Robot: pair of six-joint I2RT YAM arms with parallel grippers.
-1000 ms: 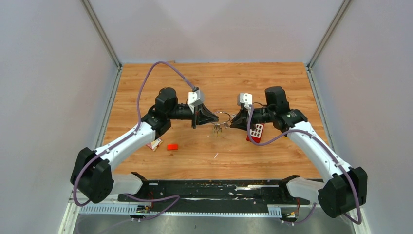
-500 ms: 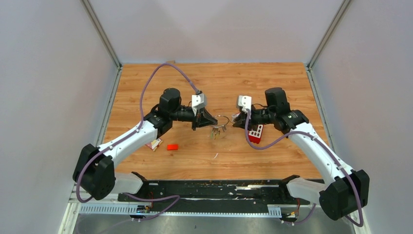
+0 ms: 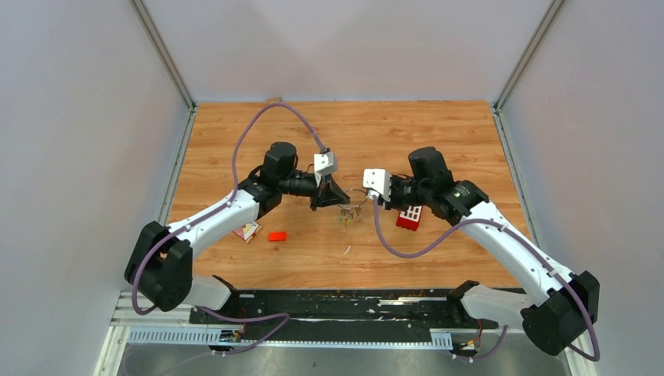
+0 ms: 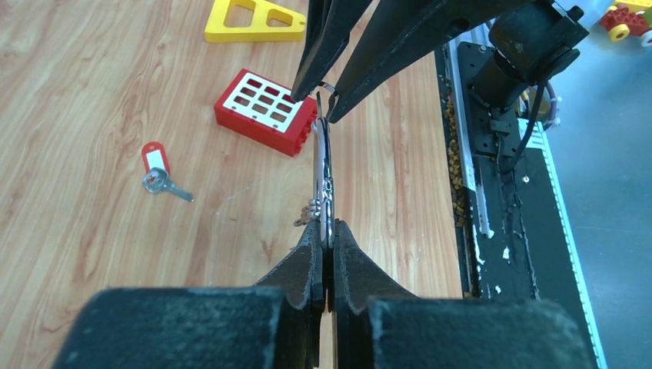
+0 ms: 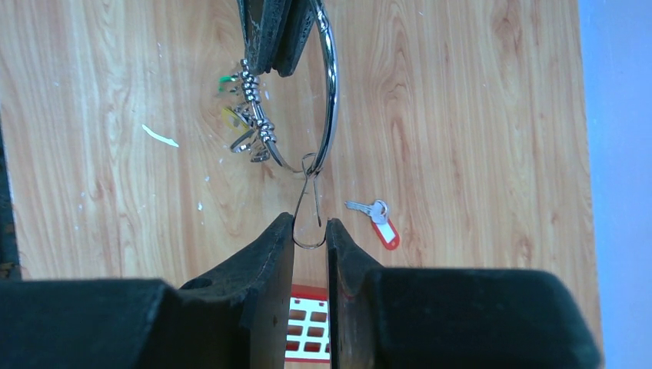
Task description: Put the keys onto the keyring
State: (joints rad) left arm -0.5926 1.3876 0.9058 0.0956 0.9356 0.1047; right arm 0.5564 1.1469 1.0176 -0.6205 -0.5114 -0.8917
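Observation:
My left gripper (image 4: 326, 227) is shut on the rim of the silver keyring (image 4: 323, 165), which it holds edge-on above the table. In the right wrist view the keyring (image 5: 332, 92) curves down to a thin wire loop (image 5: 309, 231). My right gripper (image 5: 311, 223) pinches that loop between its tips. Several keys (image 5: 250, 115) with green and yellow heads hang bunched on the ring's left side. A loose key with a red tag (image 5: 378, 217) lies on the table; it also shows in the left wrist view (image 4: 158, 173). From above, the two grippers meet at the keyring (image 3: 354, 202).
A red block with white squares (image 3: 409, 216) lies under my right arm. A small red block (image 3: 276, 236) lies left of centre. A yellow plastic piece (image 4: 254, 19) lies beyond the red block. A black rail (image 3: 337, 301) runs along the near edge.
My right gripper has turned, pinching the keyring's wire loop. My left gripper has moved down slightly with the ring; the hanging keys moved with it.

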